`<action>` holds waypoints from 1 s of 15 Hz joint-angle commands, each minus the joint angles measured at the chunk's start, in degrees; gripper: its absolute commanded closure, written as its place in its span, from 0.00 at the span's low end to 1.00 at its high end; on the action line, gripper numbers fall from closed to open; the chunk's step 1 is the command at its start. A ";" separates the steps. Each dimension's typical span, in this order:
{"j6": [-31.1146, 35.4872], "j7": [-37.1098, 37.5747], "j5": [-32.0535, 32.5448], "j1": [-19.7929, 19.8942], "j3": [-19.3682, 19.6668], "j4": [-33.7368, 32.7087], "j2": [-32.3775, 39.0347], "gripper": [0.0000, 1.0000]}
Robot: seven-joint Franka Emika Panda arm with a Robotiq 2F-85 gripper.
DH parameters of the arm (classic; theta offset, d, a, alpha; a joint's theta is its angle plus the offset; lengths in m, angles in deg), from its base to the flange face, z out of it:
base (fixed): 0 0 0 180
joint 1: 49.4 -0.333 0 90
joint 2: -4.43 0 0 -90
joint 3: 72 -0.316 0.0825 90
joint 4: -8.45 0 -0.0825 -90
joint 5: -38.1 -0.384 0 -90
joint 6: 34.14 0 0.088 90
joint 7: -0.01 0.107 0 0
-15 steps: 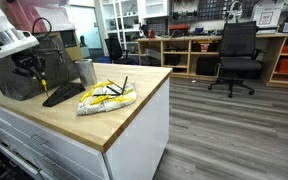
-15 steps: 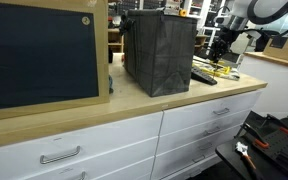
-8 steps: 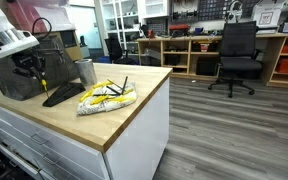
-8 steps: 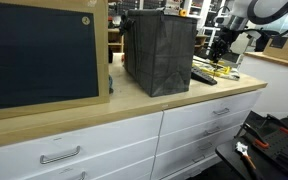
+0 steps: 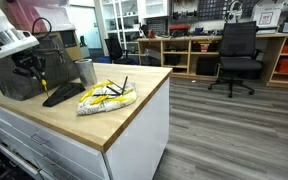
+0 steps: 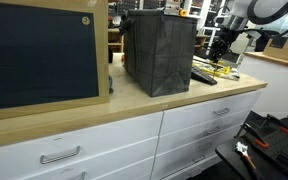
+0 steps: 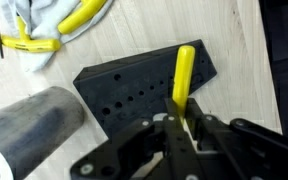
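In the wrist view my gripper [image 7: 182,128] is shut on a yellow rod-like tool [image 7: 184,72], which points down at a black block [image 7: 134,90] drilled with several holes. The block lies flat on the wooden counter [image 7: 234,40]. In an exterior view the gripper [image 5: 38,70] hangs over the same black block [image 5: 62,94] with the yellow tool [image 5: 42,82] upright beneath it. From the opposite side the gripper [image 6: 222,52] shows beyond a dark bin, above the block [image 6: 204,76]. Whether the tool's tip touches the block is hidden.
A grey metal cup [image 5: 85,71] stands next to the block, lying at the left in the wrist view [image 7: 29,125]. A white cloth with yellow tools [image 5: 106,97] lies on the counter. A dark bin [image 6: 159,50] stands behind. A framed blackboard [image 6: 39,55] and an office chair [image 5: 236,57] are nearby.
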 commanded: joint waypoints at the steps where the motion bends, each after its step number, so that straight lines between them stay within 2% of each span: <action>1: 1.18 0.26 0.41 0.11 -0.18 0.04 0.16 0.96; 15: 1.89 0.07 0.07 -0.15 -0.20 -0.10 0.89 0.96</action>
